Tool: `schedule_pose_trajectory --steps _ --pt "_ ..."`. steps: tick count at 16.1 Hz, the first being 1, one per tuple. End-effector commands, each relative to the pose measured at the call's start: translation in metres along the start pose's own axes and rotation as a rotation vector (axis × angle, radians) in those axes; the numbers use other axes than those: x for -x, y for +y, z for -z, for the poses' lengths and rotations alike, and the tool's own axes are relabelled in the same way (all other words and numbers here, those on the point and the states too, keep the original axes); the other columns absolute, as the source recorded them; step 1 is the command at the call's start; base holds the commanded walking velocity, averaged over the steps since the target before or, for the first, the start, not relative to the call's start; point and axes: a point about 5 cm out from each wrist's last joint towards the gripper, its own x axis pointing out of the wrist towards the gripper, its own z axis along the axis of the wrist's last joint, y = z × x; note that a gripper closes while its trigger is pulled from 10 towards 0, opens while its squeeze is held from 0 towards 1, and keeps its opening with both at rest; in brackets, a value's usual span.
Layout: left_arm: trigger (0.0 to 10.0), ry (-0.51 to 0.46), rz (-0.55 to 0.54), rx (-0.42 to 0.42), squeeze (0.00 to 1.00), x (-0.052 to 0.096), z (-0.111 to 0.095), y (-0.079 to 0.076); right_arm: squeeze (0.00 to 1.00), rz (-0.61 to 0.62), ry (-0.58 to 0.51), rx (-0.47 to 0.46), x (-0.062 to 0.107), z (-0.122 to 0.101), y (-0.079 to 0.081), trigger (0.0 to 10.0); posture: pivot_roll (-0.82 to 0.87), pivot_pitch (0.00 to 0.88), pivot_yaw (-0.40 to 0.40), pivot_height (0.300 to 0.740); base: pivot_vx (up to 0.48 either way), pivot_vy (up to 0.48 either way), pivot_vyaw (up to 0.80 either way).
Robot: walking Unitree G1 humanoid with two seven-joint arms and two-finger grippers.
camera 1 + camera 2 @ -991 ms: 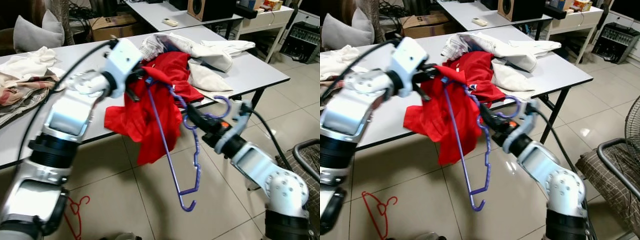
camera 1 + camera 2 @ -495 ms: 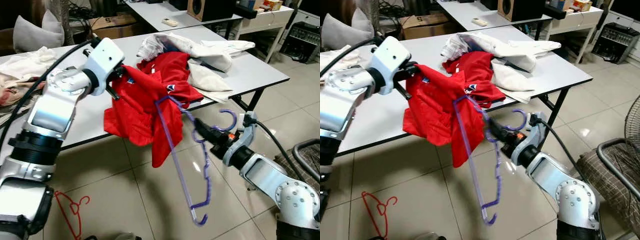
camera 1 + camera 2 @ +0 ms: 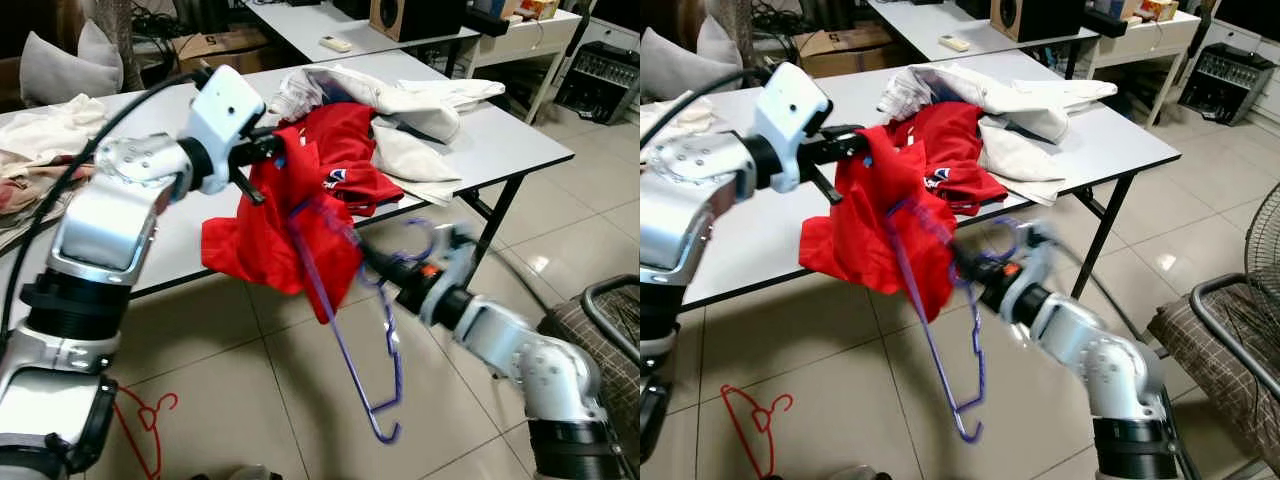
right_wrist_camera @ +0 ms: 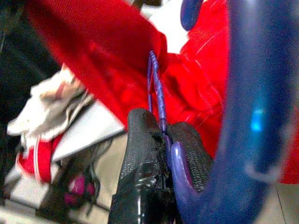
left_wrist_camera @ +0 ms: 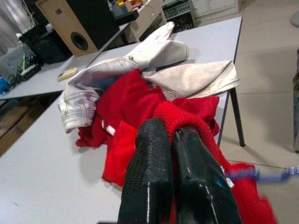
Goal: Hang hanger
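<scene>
Tiled floor (image 3: 260, 390), glossy pale squares, with a grey flat-topped desk (image 3: 520, 140) on thin black legs crossing the scene. Left end effector (image 3: 268, 150) is pinched tight on a fold of the red garment (image 3: 275, 235), lifting it off the desk edge; in the left wrist view the two black textured fingers (image 5: 149, 168) press together with red knit fabric bunched between them. Right end effector (image 3: 965, 266) is clamped on the purple hanger (image 3: 345, 330) near its neck, out in front of the desk over the floor; right wrist view shows the thin purple wire caught between both rubbery fingers (image 4: 140, 149), with the hook blurred and large alongside. The hanger is slim, plastic-coated wire, hanging tilted with its lower bar and a small end hook pointing at the floor, its upper part lying against the draped red cloth. Red garment hangs limp, soft, with a small white print. Behind it on the desk: a crumpled pile of white clothes (image 3: 400, 100). At the robot's left, cream cloth (image 3: 50, 135) and a grey cushion (image 3: 60, 65). A red hanger (image 3: 150, 420) lies on the floor. Further back, a wooden speaker (image 3: 410, 15) on a second desk. Right arm is motion-blurred.
</scene>
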Motion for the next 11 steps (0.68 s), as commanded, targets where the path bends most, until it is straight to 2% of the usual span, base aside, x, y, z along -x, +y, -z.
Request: schedule_pose_trajectory --steps 1,2,4,7,8,9,10,11 --pt "0.0 -0.045 0.000 -0.006 0.00 0.003 -0.011 0.000 0.00 -0.020 0.029 0.022 -0.006 0.002 0.003 10.0 -0.05 0.000 0.011 0.740 0.000 0.000 0.00" --pt "0.0 -0.045 0.011 -0.004 0.00 0.004 -0.012 -0.002 0.00 -0.006 0.017 0.028 -0.009 -0.001 0.001 10.0 -0.05 0.000 0.011 0.740 0.000 0.000 0.00" --pt "0.0 -0.042 0.006 -0.007 0.00 0.006 -0.013 -0.001 0.00 -0.026 0.034 0.097 -0.011 -0.001 0.003 10.0 -0.05 0.000 0.010 0.740 0.000 0.000 0.00" --pt "0.0 -0.021 0.012 -0.031 0.00 0.011 -0.012 0.001 0.00 -0.028 -0.065 0.121 -0.014 -0.012 0.000 10.0 -0.04 0.000 0.011 0.740 0.000 0.000 0.00" --pt "0.0 0.010 0.014 -0.069 0.00 0.012 -0.008 0.001 0.00 -0.020 -0.212 0.086 -0.015 -0.028 0.002 10.0 -0.03 0.000 0.011 0.740 0.000 0.000 0.00" --pt "0.0 0.073 0.007 -0.128 0.00 0.014 0.002 0.002 0.00 -0.052 -0.369 -0.079 -0.013 -0.046 0.002 10.0 -0.03 0.000 0.013 0.740 0.000 0.000 0.00" --pt "0.0 0.095 0.005 -0.148 0.00 0.015 0.006 0.003 0.00 -0.067 -0.404 -0.129 -0.012 -0.050 0.003 10.0 -0.04 0.000 0.016 0.740 0.000 0.000 0.00" --pt "0.0 0.108 0.014 -0.131 0.00 0.017 0.010 0.002 0.00 -0.078 -0.414 -0.197 -0.011 -0.049 -0.001 10.0 -0.04 0.000 0.016 0.740 0.000 0.000 0.00"
